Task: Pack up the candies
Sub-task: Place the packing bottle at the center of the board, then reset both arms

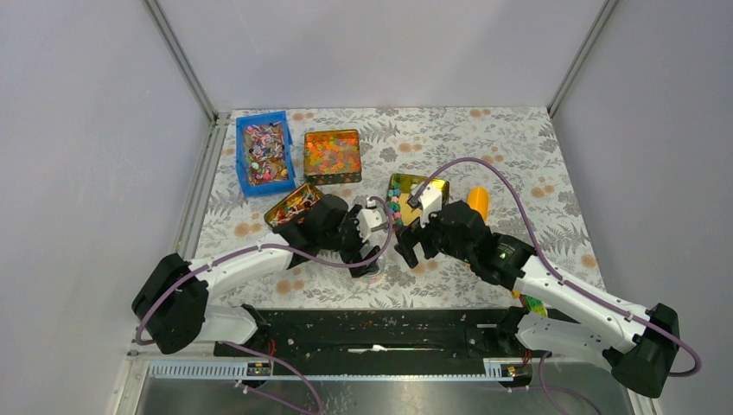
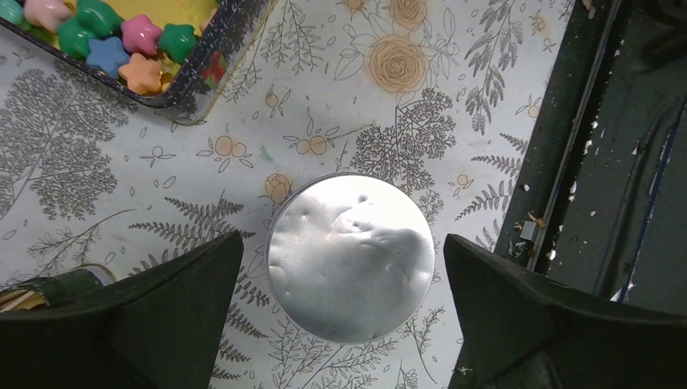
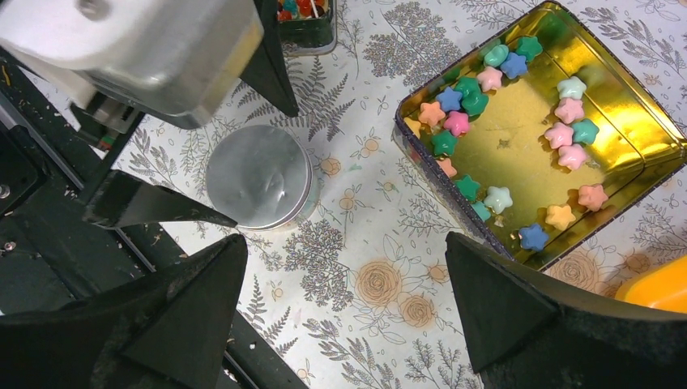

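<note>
The candies (image 3: 456,123) are small pastel stars lying in a rectangular gold tin (image 3: 518,154), which sits mid-table in the top view (image 1: 430,185). A few candies (image 2: 142,34) show at the top left of the left wrist view. A round silver tin (image 2: 348,258) stands on the flowered cloth, and my left gripper (image 2: 342,241) is open above it, one finger on each side, apart from it. My right gripper (image 3: 347,241) is open over bare cloth, between the round silver tin (image 3: 258,177) and the gold tin. In the top view, the left gripper (image 1: 370,259) and right gripper (image 1: 415,251) are close together.
At the back left stand a blue bin (image 1: 264,154) of stick sweets and a gold tin of orange beads (image 1: 333,156). A small tin of sticks (image 1: 292,204) lies by my left arm. An orange object (image 1: 478,203) lies right of the candy tin. The black base rail (image 1: 380,333) runs along the near edge.
</note>
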### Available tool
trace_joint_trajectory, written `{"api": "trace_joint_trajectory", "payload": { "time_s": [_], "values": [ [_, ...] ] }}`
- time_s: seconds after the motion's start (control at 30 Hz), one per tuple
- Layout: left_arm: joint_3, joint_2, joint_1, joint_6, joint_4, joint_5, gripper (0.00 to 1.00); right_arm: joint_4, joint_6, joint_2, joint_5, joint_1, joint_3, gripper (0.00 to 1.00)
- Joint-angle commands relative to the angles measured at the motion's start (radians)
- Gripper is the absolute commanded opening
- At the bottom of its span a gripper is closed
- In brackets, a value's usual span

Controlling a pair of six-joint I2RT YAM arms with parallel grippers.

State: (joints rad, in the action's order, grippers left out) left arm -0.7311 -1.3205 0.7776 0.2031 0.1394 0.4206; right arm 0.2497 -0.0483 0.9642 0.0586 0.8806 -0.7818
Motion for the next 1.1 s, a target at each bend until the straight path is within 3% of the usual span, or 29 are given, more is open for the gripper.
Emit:
{"api": "trace_joint_trajectory", "payload": {
  "time_s": [0.0, 0.27, 0.6, 0.93, 1.07],
  "values": [
    [-0.048, 0.058, -0.008, 0.021, 0.014, 0.037, 0.99, -0.038, -0.001, -0.005, -0.016, -0.012, -0.026, 1.00],
    [0.030, 0.119, -0.099, -0.170, -0.245, 0.137, 0.99, -0.043, -0.006, 0.011, -0.052, -0.051, -0.029, 1.00],
    [0.264, 0.315, -0.417, -0.488, -0.616, 0.167, 0.99, -0.076, -0.048, -0.032, -0.151, -0.245, 0.050, 1.00],
    [0.391, 0.544, -0.800, -0.518, -0.563, 0.073, 0.99, -0.096, -0.083, -0.083, -0.182, -0.536, 0.168, 1.00],
    [0.394, 0.571, -0.863, -0.423, -0.507, 0.010, 0.99, -0.123, -0.076, -0.119, -0.165, -0.661, 0.241, 1.00]
  ]
}}
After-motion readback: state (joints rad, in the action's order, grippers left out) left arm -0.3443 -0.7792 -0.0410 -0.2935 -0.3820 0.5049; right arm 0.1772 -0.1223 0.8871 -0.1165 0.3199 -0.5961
